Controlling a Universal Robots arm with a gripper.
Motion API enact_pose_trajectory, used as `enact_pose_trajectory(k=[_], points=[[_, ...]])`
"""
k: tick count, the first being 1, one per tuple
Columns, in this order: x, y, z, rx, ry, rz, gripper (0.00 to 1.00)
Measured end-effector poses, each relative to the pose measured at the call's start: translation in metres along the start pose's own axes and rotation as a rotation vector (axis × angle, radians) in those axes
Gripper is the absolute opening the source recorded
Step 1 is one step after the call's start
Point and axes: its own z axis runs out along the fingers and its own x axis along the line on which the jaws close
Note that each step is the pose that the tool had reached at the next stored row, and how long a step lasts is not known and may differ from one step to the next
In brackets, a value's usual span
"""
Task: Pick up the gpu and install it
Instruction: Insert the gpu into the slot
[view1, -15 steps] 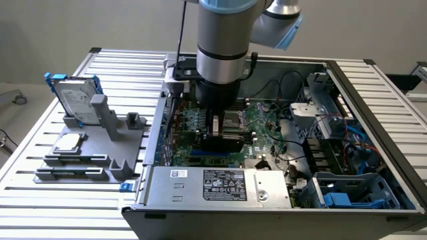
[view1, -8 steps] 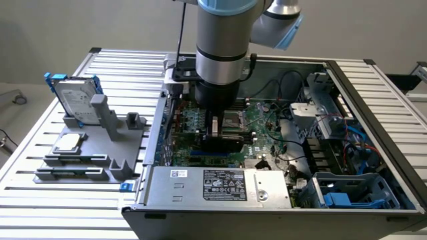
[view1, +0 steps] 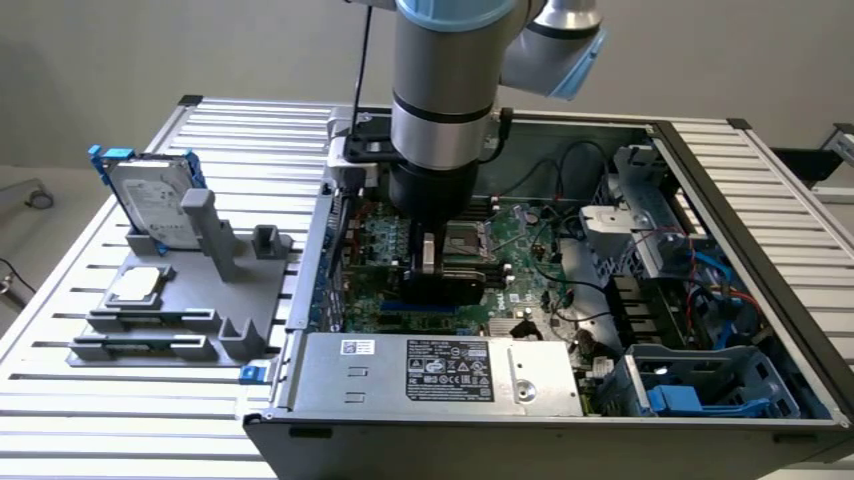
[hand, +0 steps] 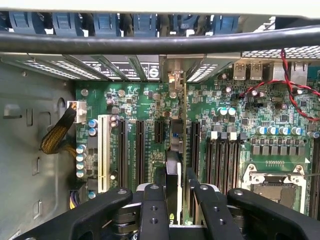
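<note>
Gpu (hand: 173, 175) stands edge-on over the motherboard (hand: 130, 100) slots inside the open case (view1: 534, 450), its bracket end at the case's rear wall. The gripper (hand: 177, 212) pinches it. Insertion looks to be in hand. Seating calls for a square, straight press into the slot.

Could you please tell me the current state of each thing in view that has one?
end effector: closed on the gpu
gpu: held upright, on edge, at the motherboard slots
computer case: open, side panel off
hard drive: standing upright in the grey holder
processor chip: lying flat on the holder
</note>
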Motion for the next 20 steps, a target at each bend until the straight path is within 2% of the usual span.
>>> enact_pose_trajectory(k=[14, 20], points=[[0.0001, 0.0001, -0.0025, -0.0131, -0.0003, 0.000, 0.26], [0.0008, 0.0001, -0.0027, -0.0144, -0.0002, 0.000, 0.26]])
